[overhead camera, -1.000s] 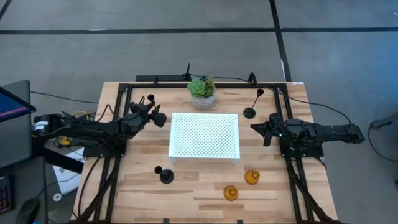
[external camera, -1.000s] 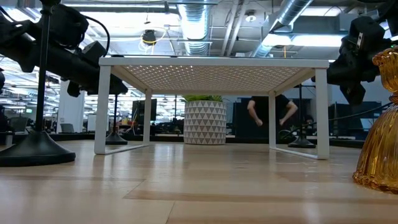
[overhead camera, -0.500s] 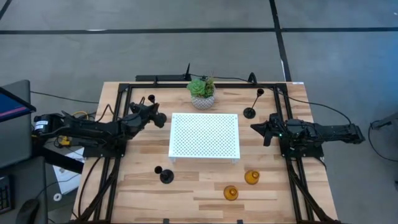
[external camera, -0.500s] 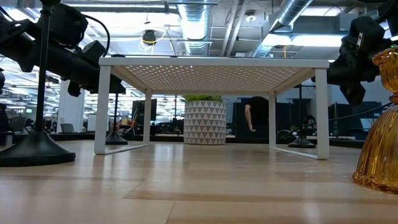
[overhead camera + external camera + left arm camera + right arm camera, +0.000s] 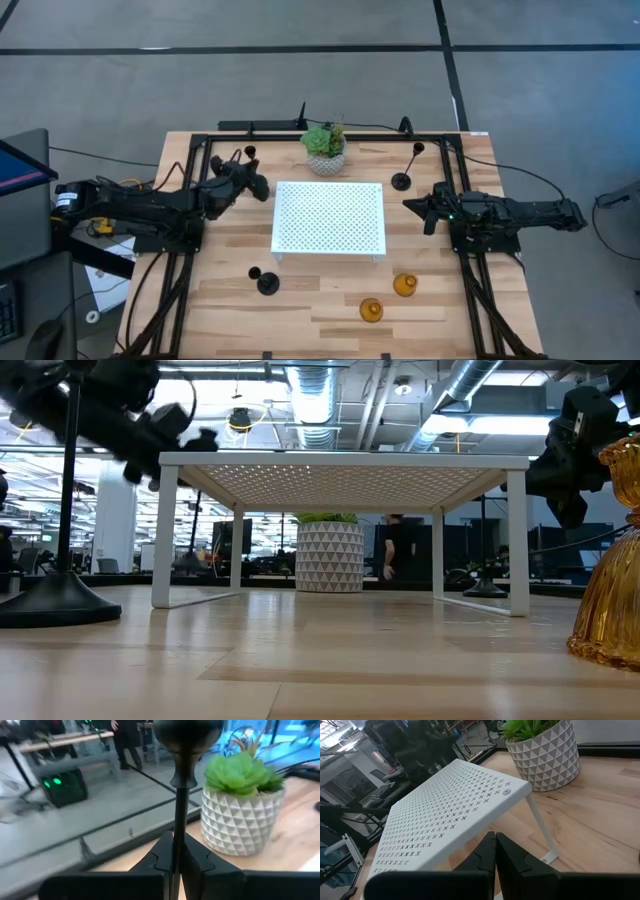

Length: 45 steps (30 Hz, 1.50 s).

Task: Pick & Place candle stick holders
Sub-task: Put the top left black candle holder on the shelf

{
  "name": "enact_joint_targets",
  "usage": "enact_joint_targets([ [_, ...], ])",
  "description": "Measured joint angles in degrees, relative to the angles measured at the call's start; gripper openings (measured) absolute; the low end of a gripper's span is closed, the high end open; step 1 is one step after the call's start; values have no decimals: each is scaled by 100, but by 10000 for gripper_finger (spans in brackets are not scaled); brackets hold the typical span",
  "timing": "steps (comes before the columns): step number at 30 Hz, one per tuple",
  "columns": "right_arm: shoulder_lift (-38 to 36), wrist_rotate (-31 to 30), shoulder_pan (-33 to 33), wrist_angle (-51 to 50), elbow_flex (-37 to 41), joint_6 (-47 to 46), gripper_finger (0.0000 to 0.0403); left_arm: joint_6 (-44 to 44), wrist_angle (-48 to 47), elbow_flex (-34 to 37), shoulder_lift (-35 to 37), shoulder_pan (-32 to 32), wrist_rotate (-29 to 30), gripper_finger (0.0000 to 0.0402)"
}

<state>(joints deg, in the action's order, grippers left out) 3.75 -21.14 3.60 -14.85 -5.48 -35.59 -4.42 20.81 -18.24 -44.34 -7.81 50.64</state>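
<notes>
My left gripper (image 5: 248,183) is at the white shelf's far left corner, shut on a tall thin-stemmed black candle stick holder (image 5: 250,153). Its cup (image 5: 187,732) stands above the fingers in the left wrist view. My right gripper (image 5: 408,207) is shut and empty, just right of the shelf (image 5: 330,218). A second tall black holder (image 5: 403,180) stands on its round base at the far right. Another black holder (image 5: 267,284) stands at the near left. Two amber holders (image 5: 404,286) (image 5: 371,310) stand at the near right. My left gripper pinches the holder's thin stem (image 5: 178,832) between its two fingers, well below the cup. The fingers lie across the stem, coming level from the table's left. The holder stays upright. The low view shows its base.
A green plant in a white patterned pot (image 5: 325,150) stands at the far edge behind the shelf, close to the held holder. A black frame (image 5: 200,150) runs around the table. In the low view a person (image 5: 395,555) walks in the room behind.
My left gripper has moved with the tall black holder toward the table's right and far edges, closer to the shelf's far left corner and the plant. The holder has stayed upright. In the low view the arm has swung quickly, blurred. My right arm has kept still.
</notes>
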Motion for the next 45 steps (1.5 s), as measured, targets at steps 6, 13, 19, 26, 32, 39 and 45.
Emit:
enact_joint_targets([
  [6,-1,0,0,2,2,-1,0,452,-1052,-1360,-1,0,82,12],
  [13,0,0,0,26,4,0,0,417,-1044,-2614,-51,0,-974,12],
  [19,0,0,0,31,4,0,0,254,-1092,-3137,-509,239,-1539,12],
  [26,0,0,-1,37,4,-1,0,97,-1104,-3428,-1400,735,-1568,13],
  [32,-1,0,-2,37,4,-1,0,148,-1100,-3536,-1695,1174,-1204,13],
  [39,0,0,-1,36,4,0,0,478,-1100,-3543,-1668,1687,-221,14],
  [45,0,0,-1,35,4,0,0,427,-1335,-3518,-1668,1931,418,14],
])
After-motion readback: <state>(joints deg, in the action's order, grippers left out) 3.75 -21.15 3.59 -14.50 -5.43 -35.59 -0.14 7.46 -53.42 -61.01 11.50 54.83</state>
